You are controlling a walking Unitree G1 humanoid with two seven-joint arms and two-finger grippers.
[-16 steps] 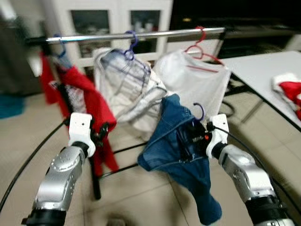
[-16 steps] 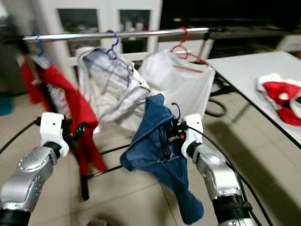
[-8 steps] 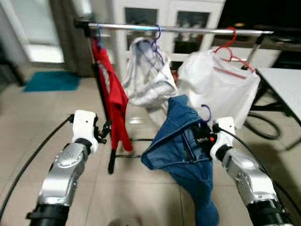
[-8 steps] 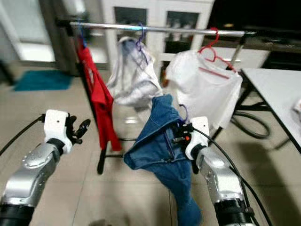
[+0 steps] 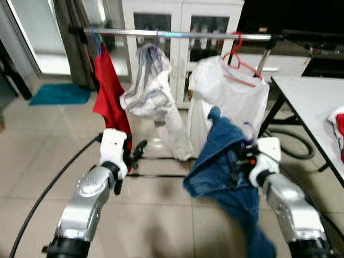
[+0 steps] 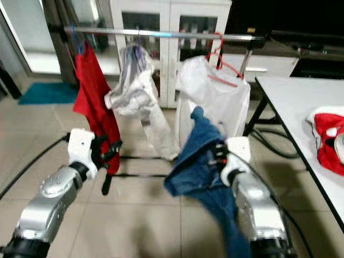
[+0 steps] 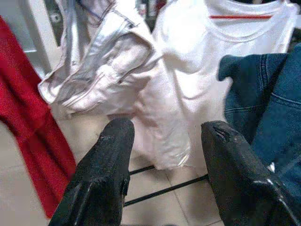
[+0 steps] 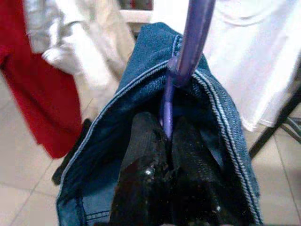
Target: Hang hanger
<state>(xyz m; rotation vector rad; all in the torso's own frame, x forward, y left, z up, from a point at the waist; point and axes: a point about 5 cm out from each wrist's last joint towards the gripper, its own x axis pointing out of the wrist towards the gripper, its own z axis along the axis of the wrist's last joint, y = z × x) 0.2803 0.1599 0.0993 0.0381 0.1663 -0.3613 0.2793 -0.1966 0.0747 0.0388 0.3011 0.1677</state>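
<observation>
Three garments (image 5: 155,86) on rail (image 5: 177,35) (table (image 5: 312,102) rightward).

Before me, beige floor tiles (image 5: 32,140), a white glass-door cabinet (image 5: 183,21), a teal mat (image 5: 59,94), and a white table (image 5: 317,99) on my right.

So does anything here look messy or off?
The jeans hang bunched and lopsided on their purple hanger, clamped in the right gripper. On the rail, the pale trousers are crumpled too. Red clothing lies heaped on the table.

The rail (image 5: 177,35) now faces the robot squarely; jeans (image 5: 226,172) sit lower against the white shirt (image 5: 228,99).
</observation>
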